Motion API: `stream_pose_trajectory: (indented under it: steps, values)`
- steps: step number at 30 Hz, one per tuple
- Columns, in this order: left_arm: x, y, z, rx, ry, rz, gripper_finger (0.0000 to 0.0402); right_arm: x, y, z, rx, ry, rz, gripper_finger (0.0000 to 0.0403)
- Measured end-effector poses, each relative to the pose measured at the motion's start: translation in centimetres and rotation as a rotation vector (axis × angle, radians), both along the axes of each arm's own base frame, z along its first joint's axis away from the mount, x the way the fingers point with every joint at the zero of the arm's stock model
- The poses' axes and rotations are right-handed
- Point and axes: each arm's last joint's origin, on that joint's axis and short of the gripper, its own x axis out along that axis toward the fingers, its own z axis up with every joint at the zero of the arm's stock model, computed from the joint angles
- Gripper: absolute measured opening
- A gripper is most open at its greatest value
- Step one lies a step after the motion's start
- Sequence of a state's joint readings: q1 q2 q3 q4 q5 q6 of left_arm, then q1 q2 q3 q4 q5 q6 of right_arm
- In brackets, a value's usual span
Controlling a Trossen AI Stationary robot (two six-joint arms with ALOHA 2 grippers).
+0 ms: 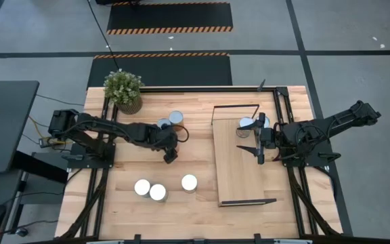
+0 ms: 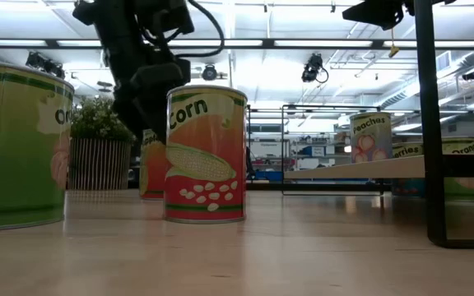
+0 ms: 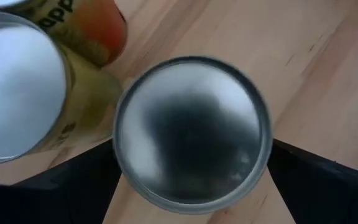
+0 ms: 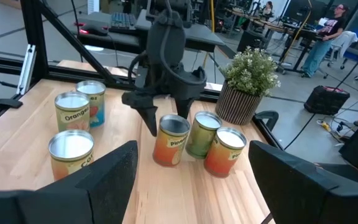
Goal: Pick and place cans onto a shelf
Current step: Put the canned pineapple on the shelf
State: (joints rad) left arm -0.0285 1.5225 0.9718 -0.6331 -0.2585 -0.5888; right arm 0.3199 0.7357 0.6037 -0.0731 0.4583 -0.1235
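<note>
The can (image 3: 192, 127) under the left gripper (image 1: 170, 144) stands upright on the table (image 1: 202, 203), in a cluster of three at the plant's (image 1: 122, 90) 4 o'clock. Treat it as rigid, probably fairly heavy, with smooth, slippery sides; grip mid-height across the label, not at the rim. The left gripper's fingers (image 3: 73, 180) are spread wide, straddling it, holding nothing. The right gripper (image 1: 258, 139) waits open and empty over the shelf (image 1: 239, 173), with more cans at its 12 o'clock.
</note>
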Motion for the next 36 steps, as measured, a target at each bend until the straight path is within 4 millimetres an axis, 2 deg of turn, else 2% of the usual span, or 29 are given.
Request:
stream_pose_trajectory:
  steps: [11, 36]
  values:
    - [1.2, -0.4, -1.2, -0.002, -0.003, -0.068, 0.0389, 0.4, 0.1, 0.0, 0.003, -0.010, 0.011, 0.0313]
    - [2.2, -0.4, -0.7, 0.019, -0.112, -0.130, 0.0389, 1.9, 0.7, -0.7, -0.016, 0.004, 0.016, 0.0313]
